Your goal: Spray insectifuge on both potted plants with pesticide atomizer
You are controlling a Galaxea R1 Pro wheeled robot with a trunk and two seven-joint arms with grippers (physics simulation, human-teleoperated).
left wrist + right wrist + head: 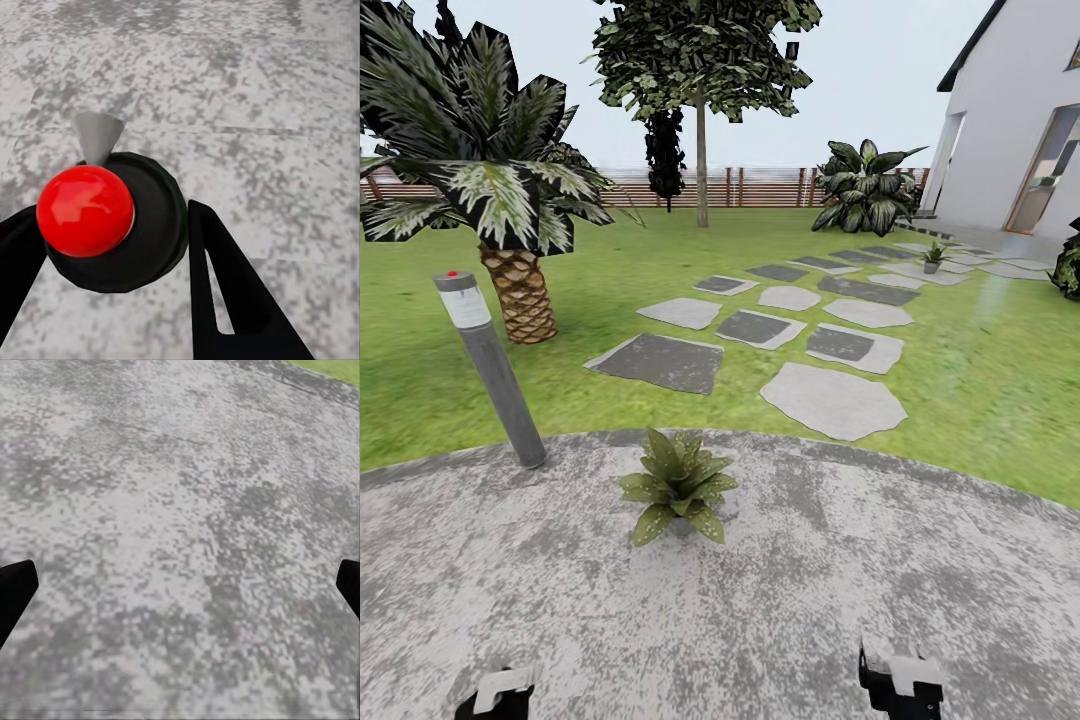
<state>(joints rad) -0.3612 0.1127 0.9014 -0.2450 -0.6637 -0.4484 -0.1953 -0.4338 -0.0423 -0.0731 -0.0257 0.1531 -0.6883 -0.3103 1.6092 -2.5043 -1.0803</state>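
- The left gripper [495,693] is cut off at the head view's lower edge; in the left wrist view its dark fingers [225,292] close on either side of the pesticide atomizer [112,221], seen end-on.
- The atomizer's long axis runs along the fingers, toward the camera; only its round dark top, a red knob and a grey nozzle show, the nozzle pointing out over the gravel patio [810,600]. Its body is hidden.
- A grey post lamp [490,365] leans at the patio's edge, before a palm [490,200].
- One potted plant [680,487] sits on the gravel just ahead, pot hidden under its leaves.
- Stepping stones [760,330] cross the lawn [980,380] to a second potted plant [933,257], small and far.
- The right gripper [900,685] is also cut off; its fingertips [16,585] stand wide apart over bare gravel, holding nothing.
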